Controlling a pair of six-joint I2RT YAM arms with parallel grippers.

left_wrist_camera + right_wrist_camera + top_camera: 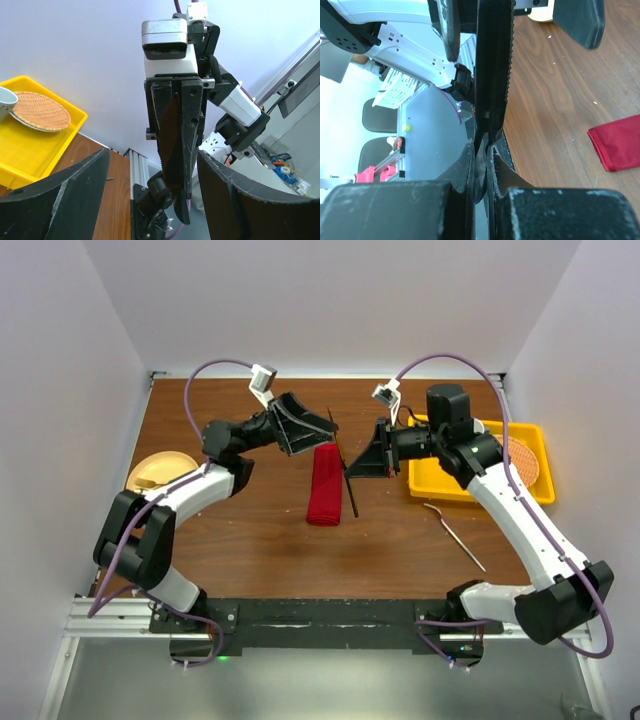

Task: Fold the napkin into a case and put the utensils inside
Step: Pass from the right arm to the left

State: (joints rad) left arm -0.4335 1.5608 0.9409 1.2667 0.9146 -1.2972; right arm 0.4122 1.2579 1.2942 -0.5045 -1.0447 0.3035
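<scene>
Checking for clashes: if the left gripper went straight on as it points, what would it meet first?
Most likely the knife held in the right gripper, seen straight ahead between the left gripper's open fingers; depth is unclear.

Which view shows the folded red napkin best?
Top external. The whole red napkin shows there, folded into a narrow strip and lying on the table ahead of the arms. Right wrist catches only one end of it, cut off at the right edge. Left wrist does not show it.
</scene>
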